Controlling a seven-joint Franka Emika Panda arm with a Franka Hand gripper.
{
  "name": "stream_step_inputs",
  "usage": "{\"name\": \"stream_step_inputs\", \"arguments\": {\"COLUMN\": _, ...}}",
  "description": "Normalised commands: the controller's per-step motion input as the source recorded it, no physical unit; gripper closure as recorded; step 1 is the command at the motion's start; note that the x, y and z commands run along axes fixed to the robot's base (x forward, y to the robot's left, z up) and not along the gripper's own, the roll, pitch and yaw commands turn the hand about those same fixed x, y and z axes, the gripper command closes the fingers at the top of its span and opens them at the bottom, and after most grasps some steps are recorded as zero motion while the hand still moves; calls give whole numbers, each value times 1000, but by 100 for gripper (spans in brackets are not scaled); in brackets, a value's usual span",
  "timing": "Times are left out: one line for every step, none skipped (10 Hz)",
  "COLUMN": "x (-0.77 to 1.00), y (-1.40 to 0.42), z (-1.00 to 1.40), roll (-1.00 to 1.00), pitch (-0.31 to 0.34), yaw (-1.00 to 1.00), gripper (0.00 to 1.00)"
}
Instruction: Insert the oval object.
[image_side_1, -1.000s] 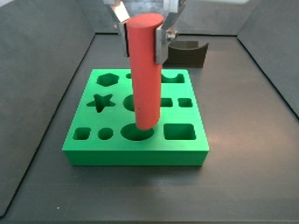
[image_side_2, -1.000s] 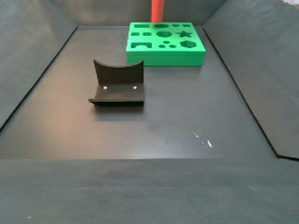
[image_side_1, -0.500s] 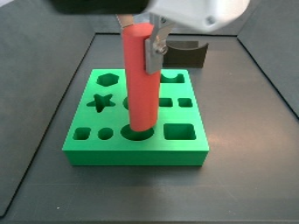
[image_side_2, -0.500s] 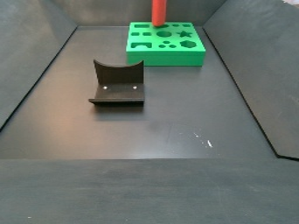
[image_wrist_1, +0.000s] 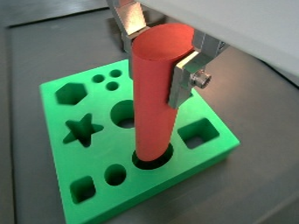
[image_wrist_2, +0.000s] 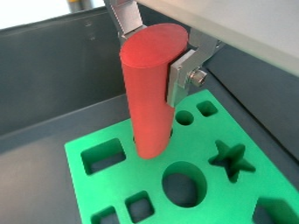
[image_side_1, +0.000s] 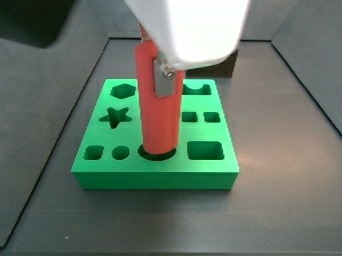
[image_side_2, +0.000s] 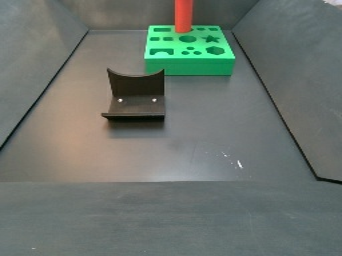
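Gripper (image_wrist_1: 162, 54) clamping upper end of oval object (image_wrist_1: 156, 101), peg hanging upright below fingers (image_wrist_1: 186, 76), lower tip hovering just above oval hole of green block (image_wrist_1: 208, 156) directly beneath. Dark arch block (image_side_2: 132, 95) lying well apart.

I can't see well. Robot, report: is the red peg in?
End effector shut on red peg. Peg upright, tip just above green block hole. Nothing blocking.

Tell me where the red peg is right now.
The red peg stands upright between the gripper fingers, its lower end just above a hole along the near edge of the green block in a side view.
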Motion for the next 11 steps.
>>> {"name": "stream_step_inputs", "arguments": {"x": 0, "y": -123, "z": -151, "roll": 76, "pitch": 0, "yaw": -980, "gripper": 100}}
{"name": "stream_step_inputs", "arguments": {"x": 0, "y": -126, "z": -151, "roll": 76, "pitch": 0, "yaw": -977, "gripper": 100}}
{"name": "stream_step_inputs", "arguments": {"x": 0, "y": -126, "z": -149, "roll": 76, "pitch": 0, "yaw": -977, "gripper": 100}}
{"name": "stream_step_inputs", "arguments": {"x": 0, "y": -129, "z": -143, "roll": 76, "pitch": 1, "yaw": -971, "gripper": 100}}
{"name": "stream_step_inputs", "arguments": {"x": -9, "y": -143, "z": -100, "roll": 90, "pitch": 14, "yaw": -946, "gripper": 100}}
{"name": "stream_step_inputs", "arguments": {"x": -211, "y": -120, "z": -54, "roll": 110, "pitch": 0, "yaw": -820, "gripper": 100}}
{"name": "stream_step_inputs", "arguments": {"x": -354, "y": -43, "z": -69, "roll": 119, "pitch": 0, "yaw": -720, "gripper": 100}}
{"name": "stream_step_inputs", "arguments": {"x": -340, "y": -43, "z": -57, "roll": 133, "pitch": 0, "yaw": -643, "gripper": 100}}
{"name": "stream_step_inputs", "arguments": {"x": -106, "y": 0, "z": -97, "roll": 157, "pitch": -23, "yaw": -351, "gripper": 100}}
{"name": "stream_step_inputs", "arguments": {"x": 0, "y": 0, "z": -151, "roll": 123, "pitch": -19, "yaw": -86, "gripper": 100}}
{"name": "stream_step_inputs", "arguments": {"x": 169, "y": -54, "z": -271, "roll": 81, "pitch": -3, "yaw": 0, "gripper": 100}}
